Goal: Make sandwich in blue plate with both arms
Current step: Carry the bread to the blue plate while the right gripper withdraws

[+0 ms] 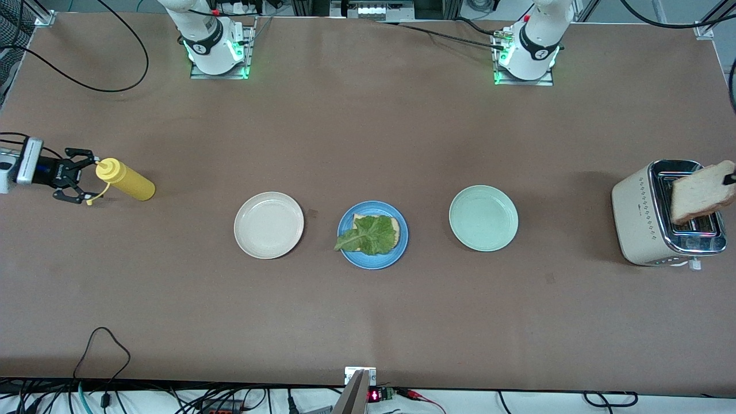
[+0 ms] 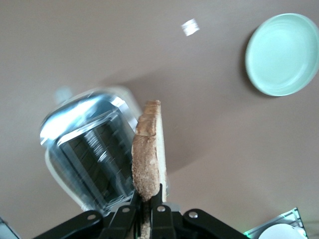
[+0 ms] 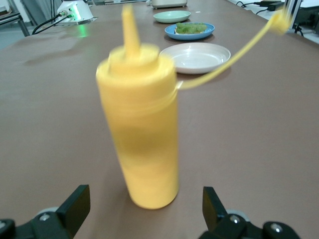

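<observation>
The blue plate (image 1: pixel 374 263) sits at the table's middle with a bread slice (image 1: pixel 394 223) on it and a ruffled green lettuce leaf (image 1: pixel 371 234) on top. It also shows in the right wrist view (image 3: pixel 172 35). My left gripper (image 1: pixel 730 178) is shut on a second bread slice (image 1: pixel 702 198) and holds it over the toaster (image 1: pixel 638 213). The left wrist view shows its fingers (image 2: pixel 147 206) clamped on the slice's (image 2: pixel 147 149) edge above the toaster slots (image 2: pixel 84 149). My right gripper (image 1: pixel 86 177) is open at a yellow squeeze bottle (image 1: pixel 126 180), which stands just ahead of its spread fingers (image 3: pixel 144 206).
A cream plate (image 1: pixel 268 225) lies beside the blue plate toward the right arm's end. A mint-green plate (image 1: pixel 483 218) lies beside it toward the left arm's end, and shows in the left wrist view (image 2: pixel 283 55). The yellow bottle's cap hangs on a strap (image 3: pixel 234 55).
</observation>
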